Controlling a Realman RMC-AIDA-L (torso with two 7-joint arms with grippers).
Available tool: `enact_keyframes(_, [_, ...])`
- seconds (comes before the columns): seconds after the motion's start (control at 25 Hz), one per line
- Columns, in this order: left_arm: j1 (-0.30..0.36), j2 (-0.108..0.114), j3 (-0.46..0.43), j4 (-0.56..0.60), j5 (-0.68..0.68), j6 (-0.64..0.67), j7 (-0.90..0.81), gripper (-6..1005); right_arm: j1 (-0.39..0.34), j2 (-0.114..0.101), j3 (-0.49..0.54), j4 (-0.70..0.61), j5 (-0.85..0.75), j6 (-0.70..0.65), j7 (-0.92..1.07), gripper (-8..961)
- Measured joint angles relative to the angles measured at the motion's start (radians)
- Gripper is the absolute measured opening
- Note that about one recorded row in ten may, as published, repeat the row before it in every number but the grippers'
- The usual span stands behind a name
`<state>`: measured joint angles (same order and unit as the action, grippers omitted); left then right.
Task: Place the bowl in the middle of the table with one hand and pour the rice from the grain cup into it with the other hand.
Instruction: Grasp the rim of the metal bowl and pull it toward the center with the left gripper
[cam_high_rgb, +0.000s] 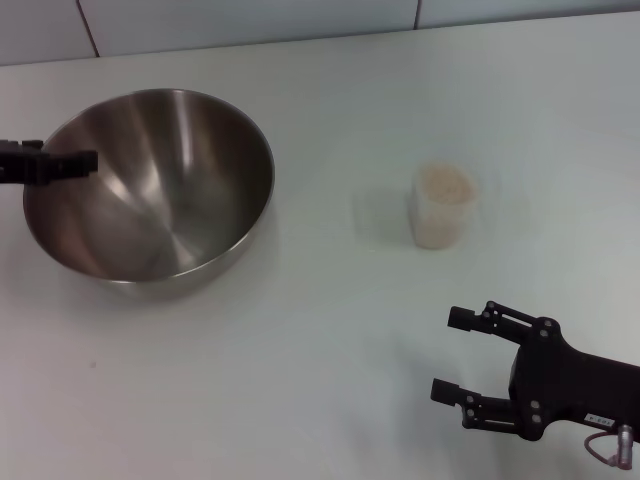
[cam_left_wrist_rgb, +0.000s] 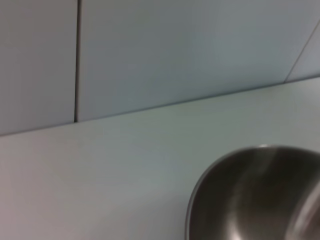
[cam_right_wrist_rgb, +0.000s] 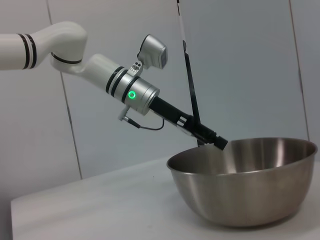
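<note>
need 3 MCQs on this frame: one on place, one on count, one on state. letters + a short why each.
1. Where does the grain cup stand relative to the bowl?
A. inside the bowl
B. on the table, apart from the bowl, toward the robot's right
C. held in the right pincer

2. How many bowls are on the table?
A. one
B. two
C. three

3. What state is the right pincer in?
A. shut on the cup
B. shut on the bowl's rim
C. open, holding nothing

Answers:
1 B: bare tabletop shows between cup and bowl in the head view.
2 A: only one steel bowl appears in any view.
3 C: its fingers stand apart near the table's front edge, short of the cup. The left pincer is at the bowl's rim.
</note>
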<state>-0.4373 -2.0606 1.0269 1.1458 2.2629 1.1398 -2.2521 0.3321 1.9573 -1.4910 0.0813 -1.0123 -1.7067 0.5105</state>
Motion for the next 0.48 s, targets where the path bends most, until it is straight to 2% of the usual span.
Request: enact_keyframes(0.48, [-0.012, -0.003, 0.0, -0.056, 0.048, -0.01, -0.001, 780, 0.009, 0.0, -0.002, 0.0, -0.009, 0.006, 0.002, 763])
